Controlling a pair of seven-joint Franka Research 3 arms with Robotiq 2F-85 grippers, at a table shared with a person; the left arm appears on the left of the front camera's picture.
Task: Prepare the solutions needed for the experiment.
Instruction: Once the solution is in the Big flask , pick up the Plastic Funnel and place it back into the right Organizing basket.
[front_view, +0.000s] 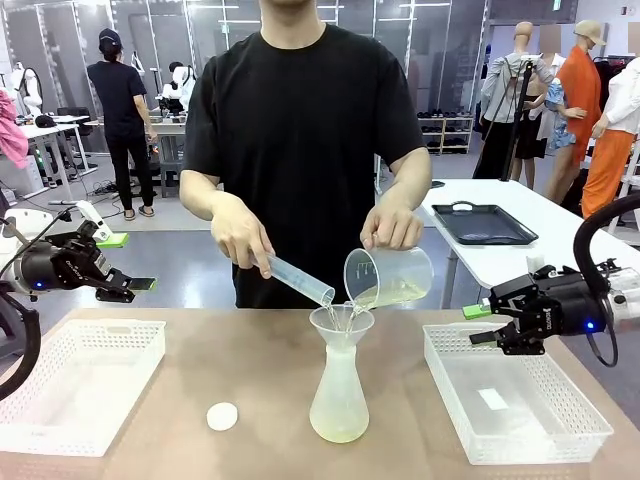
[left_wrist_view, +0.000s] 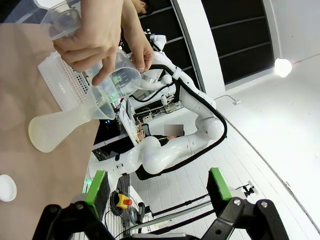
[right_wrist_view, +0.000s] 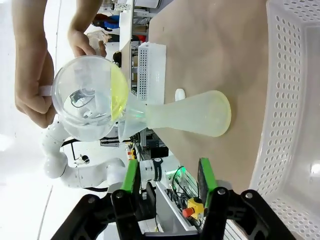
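A person across the table tips a clear beaker (front_view: 390, 276) and a clear measuring cylinder (front_view: 300, 280) over the wide mouth of a frosted flask (front_view: 339, 385) at the table's middle. The pale yellow solutions show in the tilted beaker (right_wrist_view: 119, 92) and low in the flask (right_wrist_view: 195, 114). My left gripper (front_view: 128, 262) hovers open at the far left, above the table edge, and holds nothing. The left wrist view shows its pads (left_wrist_view: 97, 185) wide apart, with the flask (left_wrist_view: 55, 127) ahead. My right gripper (front_view: 480, 324) hangs at the right, its pads (right_wrist_view: 131, 175) apart with nothing between them.
A white perforated basket (front_view: 75, 385) sits at the left. Another basket (front_view: 515, 405) stands at the right, below my right gripper. A small white round cap (front_view: 222, 416) lies on the table in front of the flask, to its left. Behind the person, a black tray (front_view: 483, 224) rests on a white table.
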